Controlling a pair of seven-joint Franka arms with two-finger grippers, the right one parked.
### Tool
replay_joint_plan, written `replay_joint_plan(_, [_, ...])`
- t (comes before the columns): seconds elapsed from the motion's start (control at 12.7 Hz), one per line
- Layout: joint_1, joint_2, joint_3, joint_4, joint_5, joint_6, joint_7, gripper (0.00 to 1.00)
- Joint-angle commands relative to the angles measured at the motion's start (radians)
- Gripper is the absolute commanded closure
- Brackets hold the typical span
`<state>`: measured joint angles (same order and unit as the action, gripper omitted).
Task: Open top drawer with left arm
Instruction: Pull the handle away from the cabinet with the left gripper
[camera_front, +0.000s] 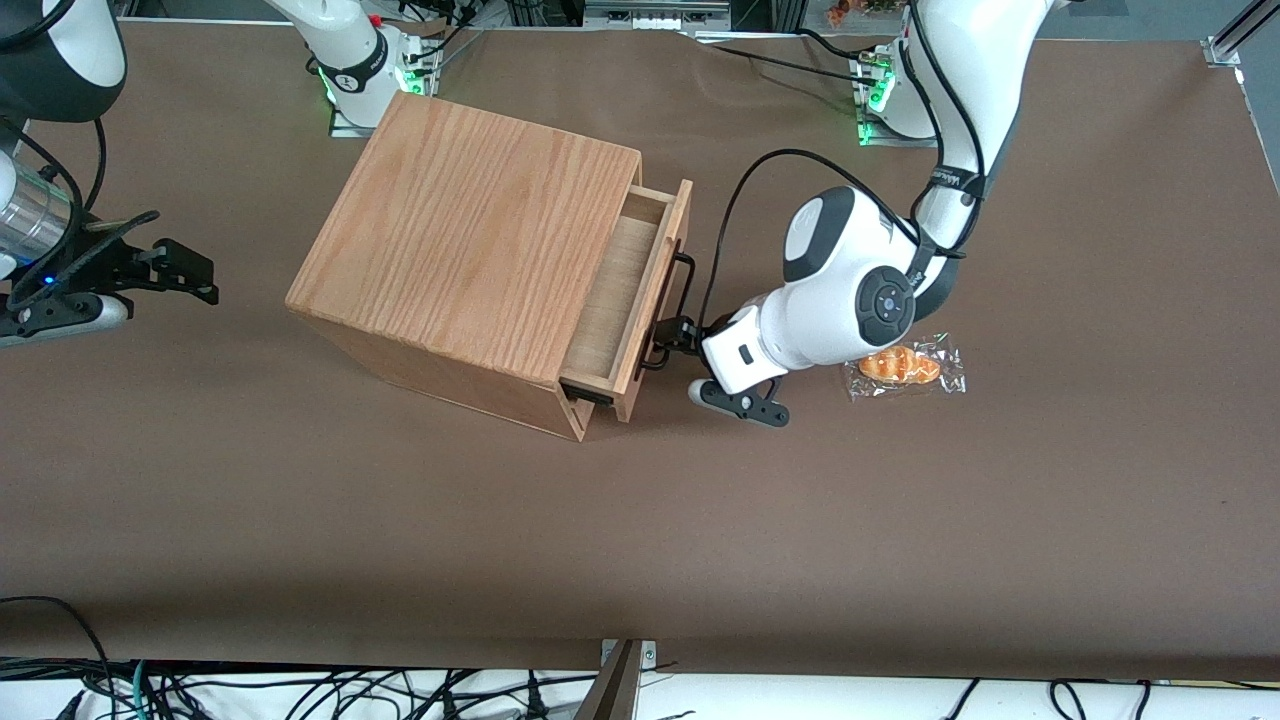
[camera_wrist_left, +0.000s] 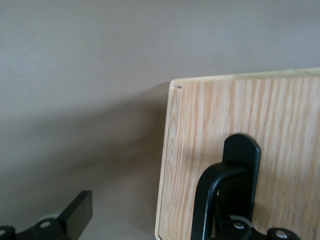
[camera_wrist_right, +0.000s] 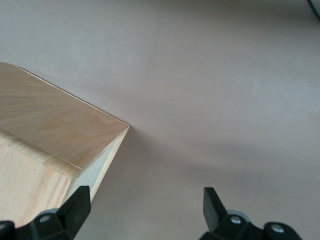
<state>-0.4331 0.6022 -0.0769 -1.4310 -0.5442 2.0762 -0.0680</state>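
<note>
One drawer (camera_front: 640, 290), the cabinet's (camera_front: 470, 250) top one, stands partly pulled out toward the working arm's end of the table; the left arm's (camera_front: 850, 290) gripper (camera_front: 672, 340) sits at the nearer end of the black handle (camera_front: 680, 310). A wrapped pastry (camera_front: 903, 367) lies near the arm. From the left wrist, fingers (camera_wrist_left: 75, 215) stand wide apart, one hooked inside the handle (camera_wrist_left: 220, 200), not clamped. Risk, in my judgement: an off-centre pull may skew the drawer, or the finger may slip off.
</note>
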Motion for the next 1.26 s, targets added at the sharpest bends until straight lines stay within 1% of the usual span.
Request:
replay_joint_plan(0.0, [0.023, 0.018, 0.000, 0.027, -0.008, -0.005, 0.010, 0.00])
replay_joint_plan(0.32, [0.053, 0.018, 0.000, 0.027, -0.008, -0.007, 0.010, 0.00])
replay_joint_plan(1.18, [0.077, 0.013, 0.000, 0.027, -0.007, -0.011, 0.010, 0.00])
